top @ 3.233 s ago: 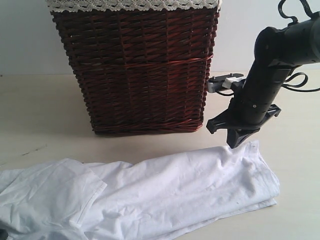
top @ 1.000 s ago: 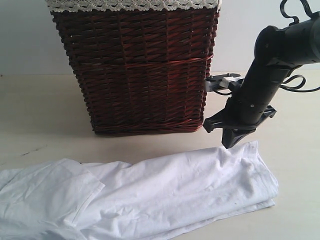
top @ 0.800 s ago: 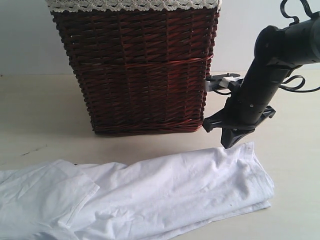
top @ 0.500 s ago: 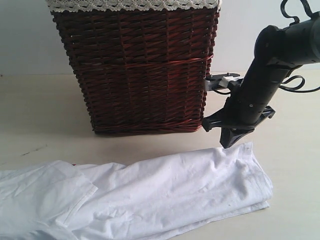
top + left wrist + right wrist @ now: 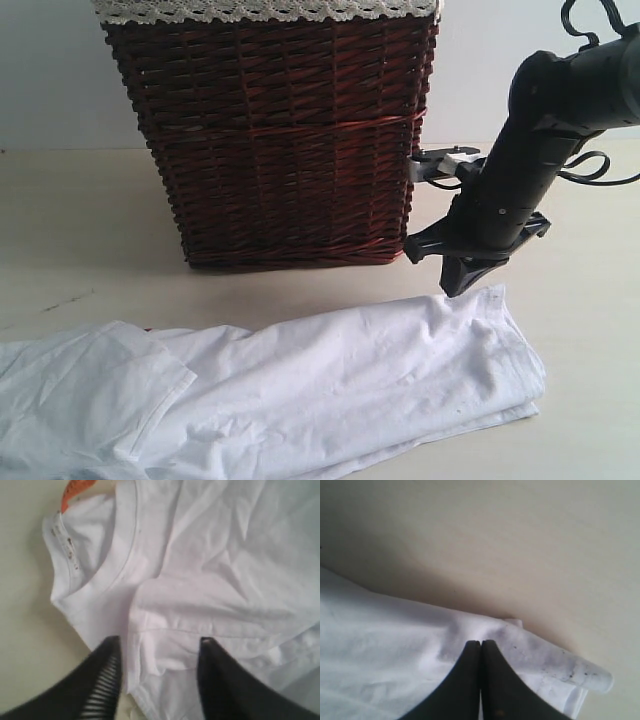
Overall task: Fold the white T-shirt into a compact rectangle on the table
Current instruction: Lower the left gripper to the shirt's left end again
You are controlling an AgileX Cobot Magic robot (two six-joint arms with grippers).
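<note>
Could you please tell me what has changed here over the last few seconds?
The white T-shirt slid slightly left in the exterior view, its sleeve end settling flatter. The left gripper has opened, releasing the fabric. The right gripper stays pinched on its far corner; the basket and table are unchanged.

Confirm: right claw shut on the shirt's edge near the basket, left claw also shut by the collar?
No, the left claw is open: the left wrist view shows its fingers spread over the white T-shirt by the collar. The rest stands.
</note>
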